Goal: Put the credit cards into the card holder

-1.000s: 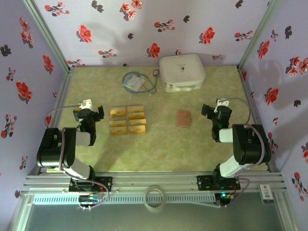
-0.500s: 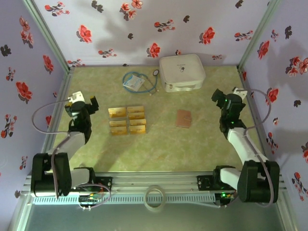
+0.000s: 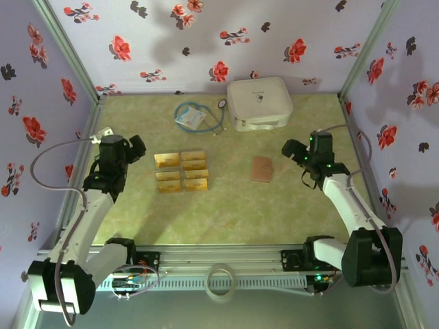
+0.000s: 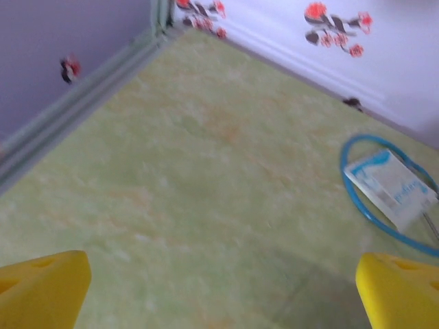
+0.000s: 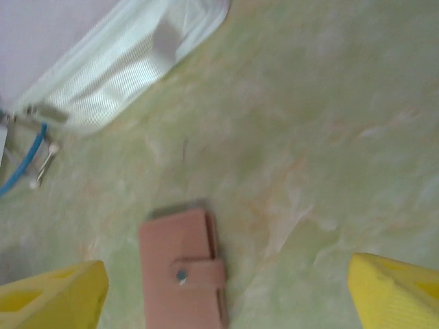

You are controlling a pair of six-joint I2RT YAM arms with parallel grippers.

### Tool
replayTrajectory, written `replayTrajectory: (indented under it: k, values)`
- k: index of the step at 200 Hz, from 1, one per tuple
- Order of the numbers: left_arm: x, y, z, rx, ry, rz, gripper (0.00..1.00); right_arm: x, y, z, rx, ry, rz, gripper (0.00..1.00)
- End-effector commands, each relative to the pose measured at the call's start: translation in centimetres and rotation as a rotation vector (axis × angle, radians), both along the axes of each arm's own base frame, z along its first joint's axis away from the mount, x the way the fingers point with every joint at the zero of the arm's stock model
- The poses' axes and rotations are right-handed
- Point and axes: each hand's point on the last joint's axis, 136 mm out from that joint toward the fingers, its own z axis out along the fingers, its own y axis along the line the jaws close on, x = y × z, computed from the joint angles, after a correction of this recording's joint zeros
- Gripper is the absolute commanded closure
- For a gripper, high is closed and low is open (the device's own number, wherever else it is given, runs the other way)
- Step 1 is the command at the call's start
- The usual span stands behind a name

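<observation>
Credit cards (image 3: 182,171) lie loose left of the bench (image 3: 226,205) middle, the card holder (image 3: 261,168) sits closed toward its right edge, and your left claw (image 3: 136,149) and right claw (image 3: 295,156) gape empty, so you have everything left to do.

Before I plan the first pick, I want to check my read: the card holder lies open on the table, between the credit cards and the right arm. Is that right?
No. The card holder is folded shut, its snap tab fastened, as the right wrist view shows. The rest holds: it lies on the table, between the credit cards and the right arm.
</observation>
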Motion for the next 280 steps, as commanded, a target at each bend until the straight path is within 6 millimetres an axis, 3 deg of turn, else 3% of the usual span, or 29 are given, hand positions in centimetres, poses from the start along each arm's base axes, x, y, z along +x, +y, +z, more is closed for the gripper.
replayTrajectory:
  k: [1,33,72,115,175,227,248,259,280]
  values:
    - [-2.6,-2.7,-2.4,-0.084,0.157,-0.082,0.0,-2.5,1.5,-2.4,0.014,0.119,0.032,0.11]
    - [-4.2,-5.4,-4.2,-0.092,0.205,-0.175,0.0,-4.0,3.2,-4.3,0.032,0.174,0.056,0.14]
    - [-5.1,-5.9,-6.6,-0.114,0.215,-0.178,0.0,-4.6,6.9,-3.6,0.019,0.179,0.131,0.16]
    - [-4.1,-7.7,-7.6,-0.156,0.135,-0.261,0.0,-4.8,10.9,-2.3,-0.077,0.164,0.251,0.16]
    - [-2.9,-9.8,-8.1,-0.213,0.038,-0.361,0.0,-4.4,15.8,-2.6,-0.167,0.181,0.424,0.16]
    - [-2.1,-10.7,-9.3,-0.229,0.029,-0.39,0.0,-6.4,21.5,-3.1,-0.317,0.116,0.768,0.13]
    - [-1.8,-10.8,-9.4,-0.223,0.011,-0.398,0.0,-7.2,22.8,-3.8,-0.358,0.073,0.888,0.12]
    - [-1.8,-10.8,-9.5,-0.219,0.003,-0.396,0.0,-7.6,23.4,-3.9,-0.342,0.043,0.927,0.16]
    - [-1.6,-10.7,-9.8,-0.222,-0.01,-0.392,0.0,-7.4,24.0,-3.6,-0.324,-0.005,0.942,0.13]
